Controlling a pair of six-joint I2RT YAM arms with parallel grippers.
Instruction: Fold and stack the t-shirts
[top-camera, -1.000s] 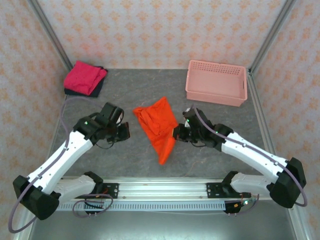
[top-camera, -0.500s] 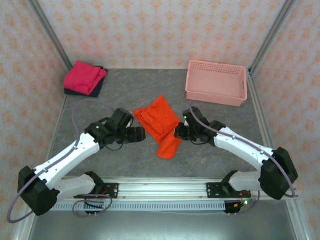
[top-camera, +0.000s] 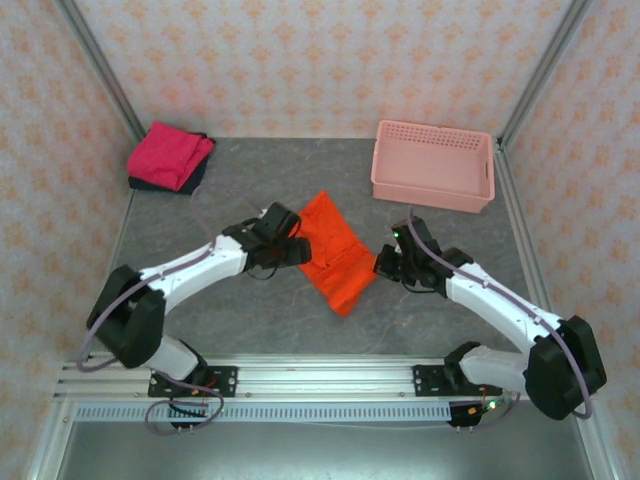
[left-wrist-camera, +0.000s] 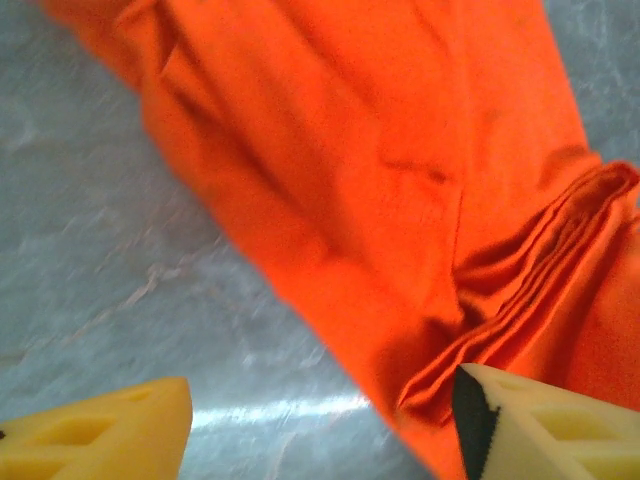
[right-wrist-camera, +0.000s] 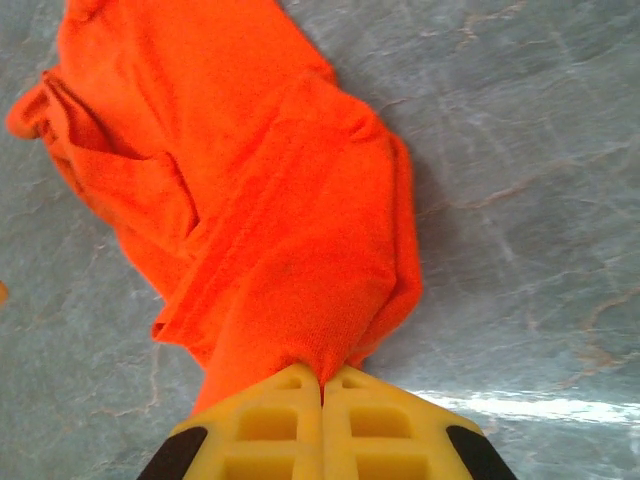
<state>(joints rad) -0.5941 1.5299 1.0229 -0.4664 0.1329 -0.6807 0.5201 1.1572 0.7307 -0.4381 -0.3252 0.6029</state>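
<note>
The bright orange t-shirt (top-camera: 335, 255) lies crumpled and partly folded mid-table. My right gripper (top-camera: 383, 265) is at its right edge, and in the right wrist view the gripper (right-wrist-camera: 322, 385) is shut on a bunched fold of the orange t-shirt (right-wrist-camera: 260, 200). My left gripper (top-camera: 297, 250) is at the shirt's left edge. In the left wrist view the gripper (left-wrist-camera: 320, 430) stands open, one finger over bare table and the other finger (left-wrist-camera: 550, 430) against the pleated hem of the orange t-shirt (left-wrist-camera: 380, 150). The magenta-pink t-shirt (top-camera: 170, 153) lies folded on the dark navy t-shirt (top-camera: 192, 180) at the back left.
A pink lattice basket (top-camera: 433, 165) stands at the back right. Grey table (top-camera: 250, 320) lies bare in front of the shirt, between the two arms. Patterned walls and metal posts close in the back and both sides.
My left gripper has swung right and a little toward the back, to the shirt's left edge. My right gripper has drawn back to the right with its hold, and the shirt's trailing tail has shortened.
</note>
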